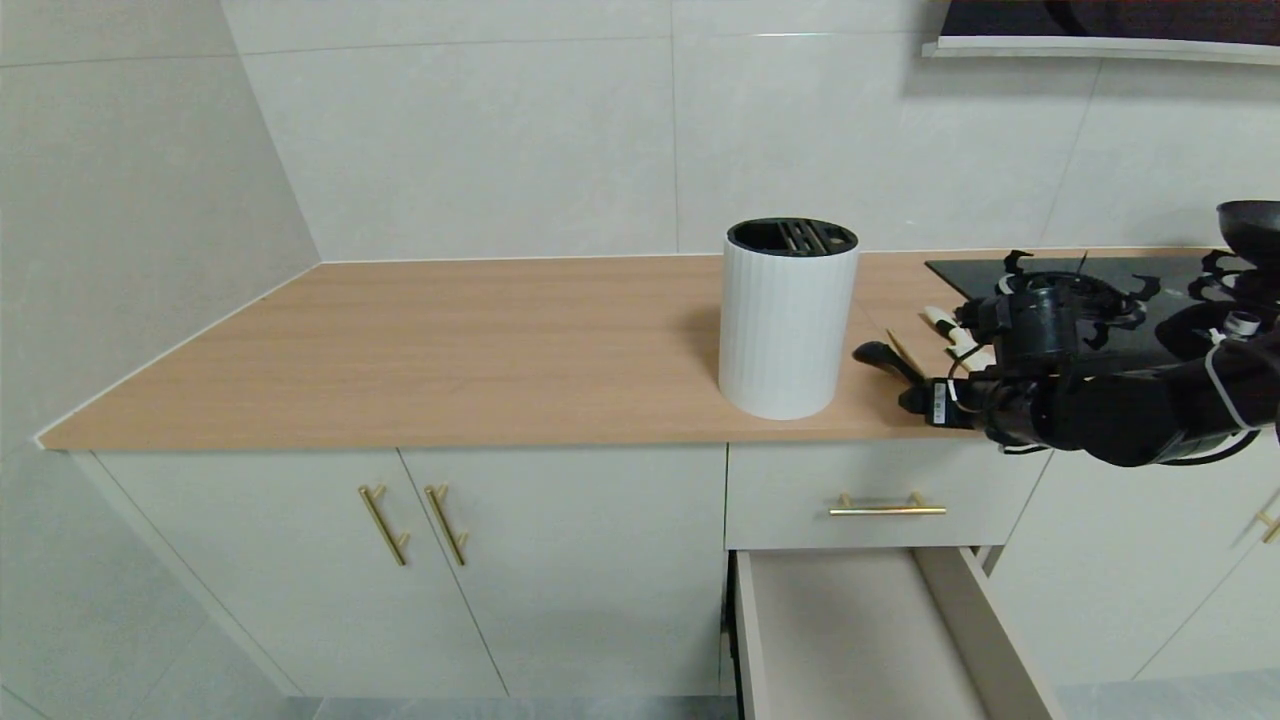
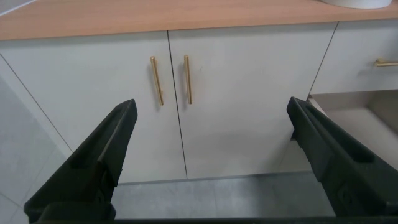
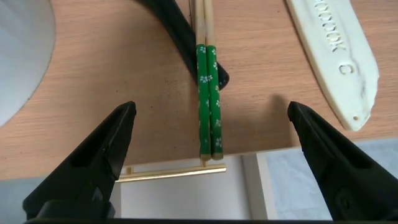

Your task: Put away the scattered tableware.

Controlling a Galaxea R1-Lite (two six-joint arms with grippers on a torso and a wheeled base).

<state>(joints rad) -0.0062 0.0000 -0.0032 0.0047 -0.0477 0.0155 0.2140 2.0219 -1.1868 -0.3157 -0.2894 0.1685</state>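
Hanging low in front of the cupboard doors (image 2: 186, 124), the left gripper (image 2: 211, 109) has its fingers spread wide, with nothing between them. A little to the right, a drawer (image 1: 850, 620) under the counter (image 1: 450, 350) stands pulled out.

Up on the counter, right at the near edge, lie the chopsticks (image 3: 209, 81). They are two sticks side by side with green ends. The right gripper (image 3: 211, 111) hovers over them. Its fingers are spread wide too, one on each side of the sticks, and they hold nothing. A black handle (image 3: 177, 31) runs under the sticks from their left to just past their right. A white tool (image 3: 336, 56) lies apart on their right. Just left of all these stands the tall white holder (image 1: 790, 340), with slots in its black top. Far off to the right is the black stove (image 1: 1100, 280).

I think the job now is to grab the chopsticks. To do it well, the right gripper should come straight down with both sticks in the middle of its fingers. It should squeeze the green part so the two sticks stay together. Both fingers need care, because the black handle sits so close and could get pinched too. The sticks lie at the very edge, so a bump could knock them off. Slow and gentle looks best. I cannot tell whether they belong in the holder or the drawer.
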